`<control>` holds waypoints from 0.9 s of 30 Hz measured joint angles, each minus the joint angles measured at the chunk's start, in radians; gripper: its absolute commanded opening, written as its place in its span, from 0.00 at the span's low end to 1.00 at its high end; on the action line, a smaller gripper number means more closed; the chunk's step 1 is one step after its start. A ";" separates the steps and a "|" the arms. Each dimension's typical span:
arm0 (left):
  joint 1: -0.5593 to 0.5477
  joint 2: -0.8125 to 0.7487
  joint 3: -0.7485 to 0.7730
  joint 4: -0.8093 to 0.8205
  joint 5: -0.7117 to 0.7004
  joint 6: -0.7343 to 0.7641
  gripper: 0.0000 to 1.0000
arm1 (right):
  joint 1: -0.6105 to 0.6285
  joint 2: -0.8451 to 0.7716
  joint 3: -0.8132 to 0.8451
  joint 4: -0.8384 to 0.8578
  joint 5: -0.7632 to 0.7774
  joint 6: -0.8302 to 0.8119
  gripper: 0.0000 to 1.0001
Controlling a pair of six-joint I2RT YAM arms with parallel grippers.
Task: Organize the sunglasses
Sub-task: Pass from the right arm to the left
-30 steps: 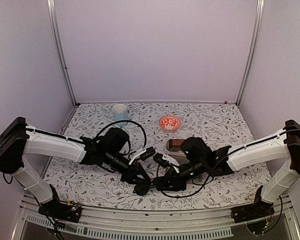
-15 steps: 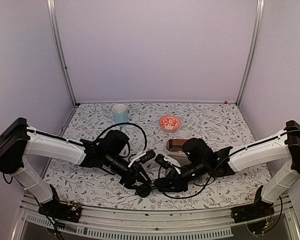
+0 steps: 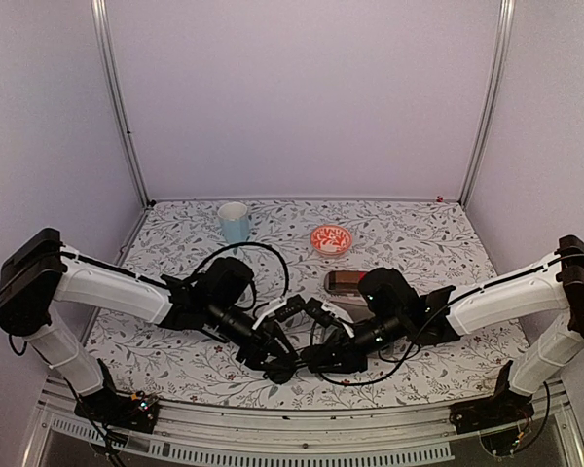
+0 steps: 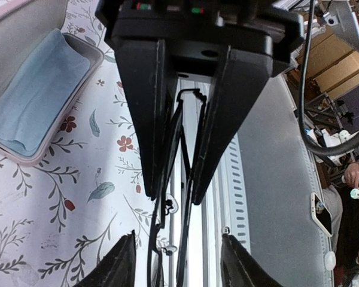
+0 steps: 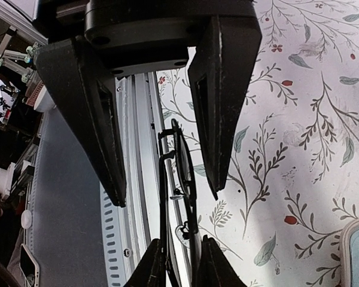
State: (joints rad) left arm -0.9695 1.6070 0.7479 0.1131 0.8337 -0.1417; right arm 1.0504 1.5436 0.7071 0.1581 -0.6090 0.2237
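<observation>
The black sunglasses (image 3: 294, 366) hang folded between my two grippers near the table's front edge. My right gripper (image 3: 316, 357) is shut on them; in the right wrist view its fingers (image 5: 180, 251) pinch the thin black frame (image 5: 180, 173). My left gripper (image 3: 275, 359) faces it, open, with its fingers either side of the glasses without touching; in the left wrist view it (image 4: 178, 239) stands wide around the frame (image 4: 180, 149). The pinkish see-through pair is out of view.
An open pink case (image 4: 78, 89) with a blue cloth lies under the right gripper. A brown case (image 3: 343, 282), a red bowl (image 3: 331, 239) and a pale blue mug (image 3: 234, 222) stand further back. The metal front rail (image 3: 273, 411) runs just below the grippers.
Both grippers have stayed tip to tip near the front edge. The wrists have shifted slightly to the right, and the glasses remain in the right gripper.
</observation>
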 measured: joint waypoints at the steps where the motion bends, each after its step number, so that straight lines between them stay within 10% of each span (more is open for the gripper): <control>1: 0.000 0.001 0.000 0.002 -0.001 0.000 0.48 | 0.000 0.000 -0.001 0.000 0.000 0.001 0.22; 27: -0.015 0.002 -0.076 0.175 -0.003 -0.030 0.51 | -0.011 -0.026 -0.043 0.121 -0.029 0.050 0.22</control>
State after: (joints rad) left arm -0.9844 1.6085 0.6716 0.2878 0.8307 -0.1719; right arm 1.0393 1.5177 0.6643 0.2794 -0.6384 0.2733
